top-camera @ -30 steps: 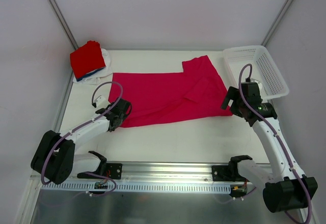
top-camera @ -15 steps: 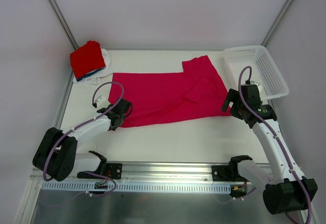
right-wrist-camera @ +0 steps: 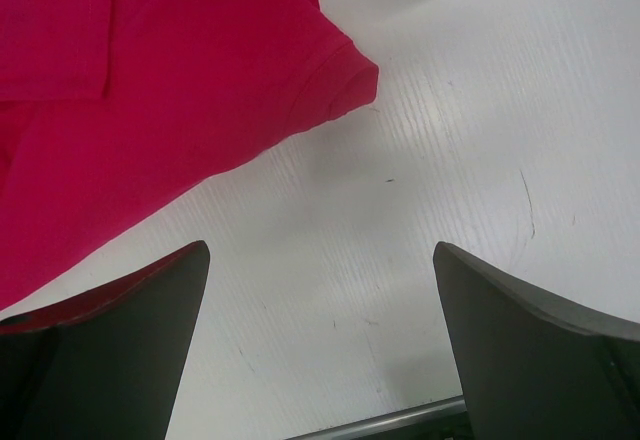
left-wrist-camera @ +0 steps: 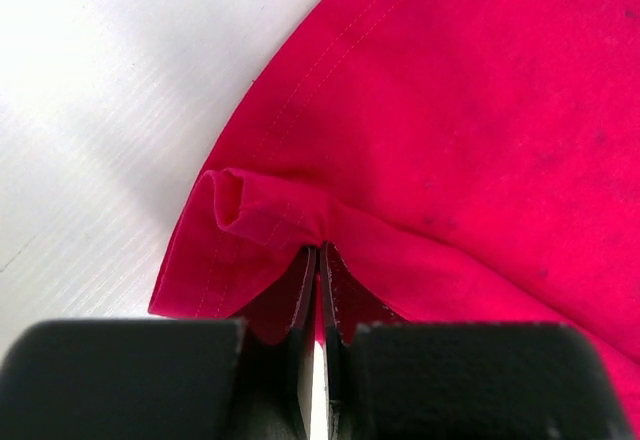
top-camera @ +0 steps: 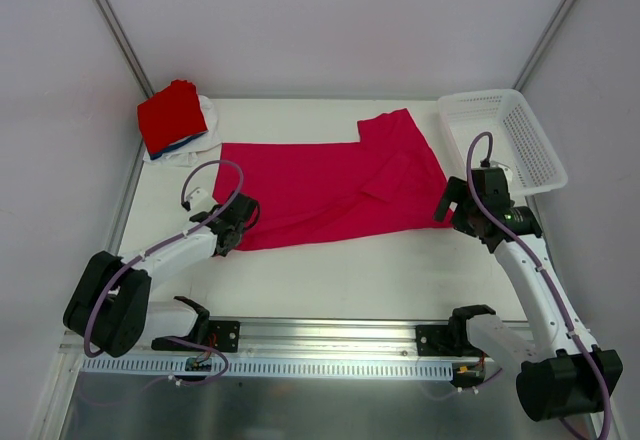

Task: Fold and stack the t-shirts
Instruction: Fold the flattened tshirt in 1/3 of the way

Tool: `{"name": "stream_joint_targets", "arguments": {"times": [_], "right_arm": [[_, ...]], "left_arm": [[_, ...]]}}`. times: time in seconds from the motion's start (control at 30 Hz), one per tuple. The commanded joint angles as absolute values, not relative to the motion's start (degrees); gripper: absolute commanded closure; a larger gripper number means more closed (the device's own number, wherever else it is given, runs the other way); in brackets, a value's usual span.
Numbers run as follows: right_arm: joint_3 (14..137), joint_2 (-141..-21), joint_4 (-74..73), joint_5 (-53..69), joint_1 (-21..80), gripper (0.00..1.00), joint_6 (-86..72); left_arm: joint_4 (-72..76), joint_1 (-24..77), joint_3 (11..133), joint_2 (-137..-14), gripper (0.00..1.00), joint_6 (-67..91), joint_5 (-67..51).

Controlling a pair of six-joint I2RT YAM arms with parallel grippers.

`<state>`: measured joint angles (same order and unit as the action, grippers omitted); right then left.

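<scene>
A crimson-pink t-shirt (top-camera: 330, 185) lies spread across the middle of the table. My left gripper (top-camera: 243, 222) is shut on its near-left hem corner; in the left wrist view the cloth (left-wrist-camera: 440, 130) bunches into a small fold just ahead of the pinched jaws of the left gripper (left-wrist-camera: 320, 260). My right gripper (top-camera: 447, 208) stands open just off the shirt's near-right corner (right-wrist-camera: 340, 80), with bare table between its fingers (right-wrist-camera: 150, 310). A stack of folded t-shirts (top-camera: 175, 120), bright red on top with blue and white edges below, rests at the back left.
A white mesh basket (top-camera: 505, 140) stands at the back right, just behind the right arm. White walls and metal posts close in the table on three sides. A slotted rail (top-camera: 330, 345) runs along the near edge.
My left gripper has closed on the shirt's hem corner. The right gripper has shifted slightly toward the shirt's corner and stays open.
</scene>
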<state>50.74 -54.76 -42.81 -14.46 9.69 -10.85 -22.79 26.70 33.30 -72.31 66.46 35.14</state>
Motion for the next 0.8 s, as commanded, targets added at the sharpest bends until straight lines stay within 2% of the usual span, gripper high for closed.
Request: {"name": "stream_joint_targets", "arguments": {"times": [0.0, 0.77], "right_arm": [[50.36, -54.32, -42.63, -15.12, 10.20, 0.00, -10.37], [49.83, -58.18, -40.69, -15.38, 10.19, 0.00, -9.93]], "left_arm": [[-22.94, 27.33, 35.33, -71.01, 1.00, 65.30, 38.23], [-22.94, 24.00, 45.17, -77.96, 1.00, 60.91, 42.01]]}}
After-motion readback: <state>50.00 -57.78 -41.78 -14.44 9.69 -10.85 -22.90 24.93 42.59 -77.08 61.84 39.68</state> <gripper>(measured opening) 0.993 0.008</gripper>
